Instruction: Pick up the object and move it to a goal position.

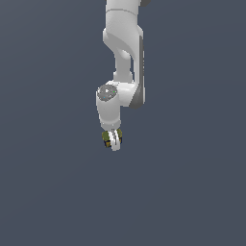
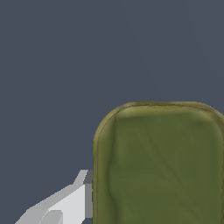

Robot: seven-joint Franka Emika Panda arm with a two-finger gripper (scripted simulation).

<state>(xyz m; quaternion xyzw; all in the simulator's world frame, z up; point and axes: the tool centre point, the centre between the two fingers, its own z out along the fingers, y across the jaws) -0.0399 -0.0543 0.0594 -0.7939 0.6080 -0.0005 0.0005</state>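
Flat slate-grey ground (image 1: 48, 192) fills both views, plain and unmarked.

White Panda arm (image 1: 126, 43) comes down from the top edge of the exterior view, just right of centre. Grey trim runs along its right flank. A round speckled grey cap (image 1: 107, 92) sits on the wrist joint, facing the camera. No maker's name or lettering readable anywhere on the arm.

Gripper (image 1: 114, 139) points straight down below the wrist. One white finger (image 1: 114, 141) crosses the front of the block; the other finger is hidden behind it. Jaws look clamped on the block, with its sides poking out on either side of the front finger.

The object (image 1: 106, 139) sits between the fingers at the arm's lowest tip: olive-green and yellow with dark patches, narrower than the gripper body above. Whether it rests on the ground or hangs clear of it cannot be told.

Wrist view: the block (image 2: 162, 166) looms very close, a rounded olive-green face with a paler yellowish rim. A white and grey finger part (image 2: 65, 203) touches its edge. No label, print or writing legible on the block.
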